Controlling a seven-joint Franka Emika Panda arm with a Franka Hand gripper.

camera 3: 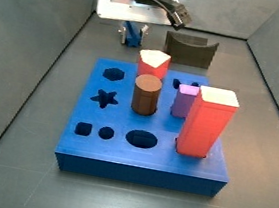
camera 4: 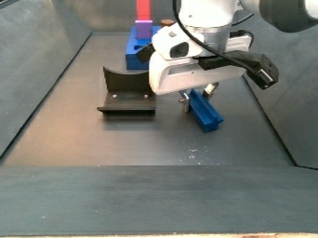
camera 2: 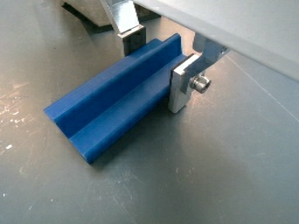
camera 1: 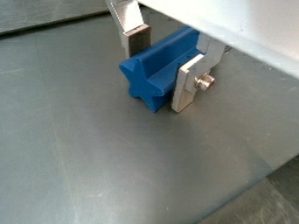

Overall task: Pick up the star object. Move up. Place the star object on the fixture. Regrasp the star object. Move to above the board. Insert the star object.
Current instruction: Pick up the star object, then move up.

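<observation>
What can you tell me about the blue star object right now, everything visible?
The star object is a long, solid-blue bar with a star-shaped cross-section, matte like plastic. It lies flat on the dark floor, ridges and grooves running along its length. The gripper straddles one end, its fingers on either side, gripping it. In a side view it lies beside the fixture, apart from it.

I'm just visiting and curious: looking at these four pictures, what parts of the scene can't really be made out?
- Gripper: in both wrist views the fingers flank the star object, but the pads' inner faces are hidden against it.
- Star object in a side view: partly hidden behind the gripper.
- Fixture: in the first side view, a corner of its base is hidden behind the red-topped piece.
- Board: partly hidden by the arm in the second side view.
</observation>
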